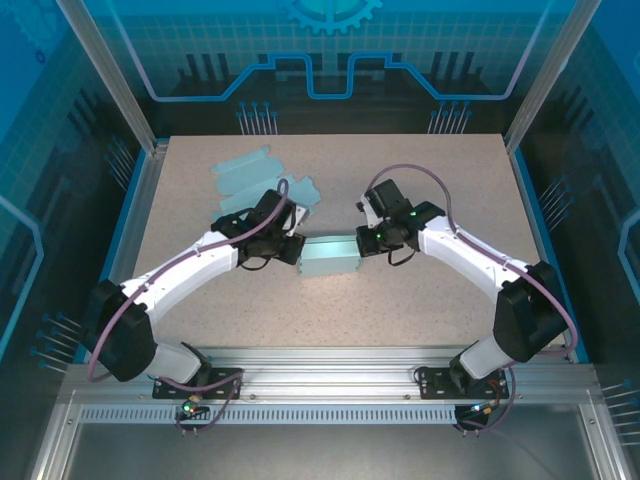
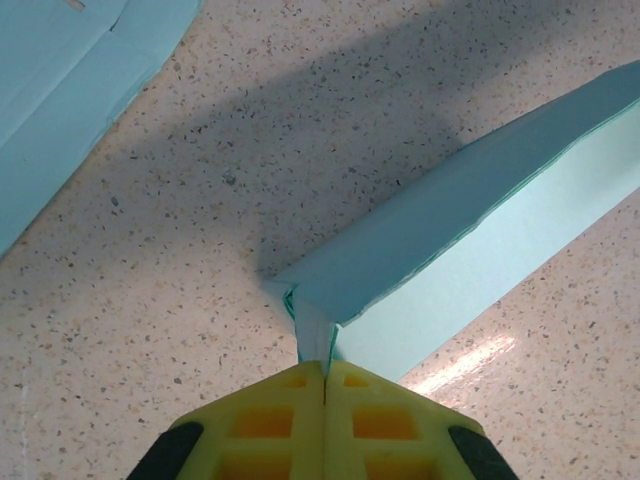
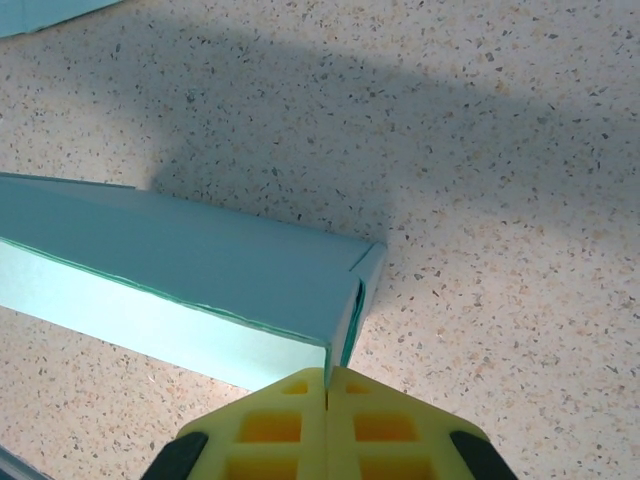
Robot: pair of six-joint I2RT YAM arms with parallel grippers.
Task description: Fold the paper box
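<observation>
The teal paper box (image 1: 330,258) lies partly formed on the speckled table between both arms. My left gripper (image 1: 298,251) is at its left end. In the left wrist view the yellow fingers (image 2: 325,368) are shut on a thin end flap of the box (image 2: 450,210). At the box's right end is my right gripper (image 1: 362,240). Seen from the right wrist, its yellow fingers (image 3: 329,374) are pressed together on the edge of the end wall of the box (image 3: 200,260).
Flat teal box blanks (image 1: 245,175) lie at the back left of the table, one just behind the left wrist (image 1: 300,190). An edge of a blank shows top left (image 2: 60,70). Blue rails and metal posts border the table.
</observation>
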